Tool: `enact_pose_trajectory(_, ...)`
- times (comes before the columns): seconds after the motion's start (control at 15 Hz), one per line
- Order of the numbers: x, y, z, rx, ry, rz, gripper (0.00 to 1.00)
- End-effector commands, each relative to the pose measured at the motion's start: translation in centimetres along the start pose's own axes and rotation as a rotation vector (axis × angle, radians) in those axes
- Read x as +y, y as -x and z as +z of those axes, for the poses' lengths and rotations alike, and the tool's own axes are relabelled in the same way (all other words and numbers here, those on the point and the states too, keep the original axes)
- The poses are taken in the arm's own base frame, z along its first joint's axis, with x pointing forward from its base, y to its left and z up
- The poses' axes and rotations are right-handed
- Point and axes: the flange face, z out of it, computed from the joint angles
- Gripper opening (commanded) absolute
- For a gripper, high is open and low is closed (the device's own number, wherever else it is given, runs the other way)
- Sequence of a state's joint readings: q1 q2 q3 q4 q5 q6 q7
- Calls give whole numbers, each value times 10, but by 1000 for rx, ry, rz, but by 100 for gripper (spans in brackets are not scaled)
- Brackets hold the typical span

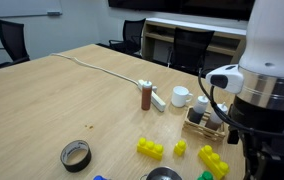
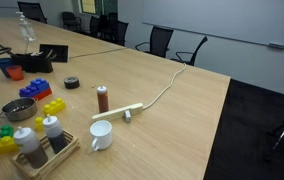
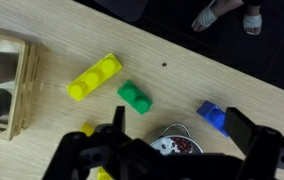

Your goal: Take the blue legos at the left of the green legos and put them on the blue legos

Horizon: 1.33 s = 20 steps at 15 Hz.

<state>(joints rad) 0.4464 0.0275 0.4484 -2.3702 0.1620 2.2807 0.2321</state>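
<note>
Two dark fingers of the gripper come up from the bottom edge of the wrist view, spread wide and holding nothing. Between them, low in the frame, shows part of a round metal bowl. The blue lego lies on the wooden table just right of centre, close beside the inner side of the right-hand finger and apart from the bowl. The green lego sits near the middle of the frame, to the left of the blue one and well clear of it. Up and to the left of the green piece lies a yellow brick, tilted, near it but not touching. A wooden caddy fills the left edge.

In an exterior view the white arm takes up the right side, above yellow bricks along the lower edge; whether the gripper is wide or narrow cannot be told there. Left of them lies a roll of black tape. Toward the centre stand a brown bottle, a white power strip and a white mug; a cable runs off to the upper left
</note>
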Motion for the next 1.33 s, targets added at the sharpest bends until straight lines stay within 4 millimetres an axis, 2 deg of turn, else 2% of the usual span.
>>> enact_pose_trajectory(0.0,1,-10,19,-14,-67,-19,100)
enact_pose_trajectory(0.27,-11,-23,38,-2,-79,-91,100)
enact_pose_trajectory(0.33,-4,-15,35,-14,-62,-53,100)
enact_pose_trajectory(0.8,-10,-21,40,-10,-73,-75,100)
enact_pose_trajectory(1.0,-30,-21,49,-39,-69,-153,100)
enact_pose_trajectory(1.27,-74,-21,73,3,-103,-274,100)
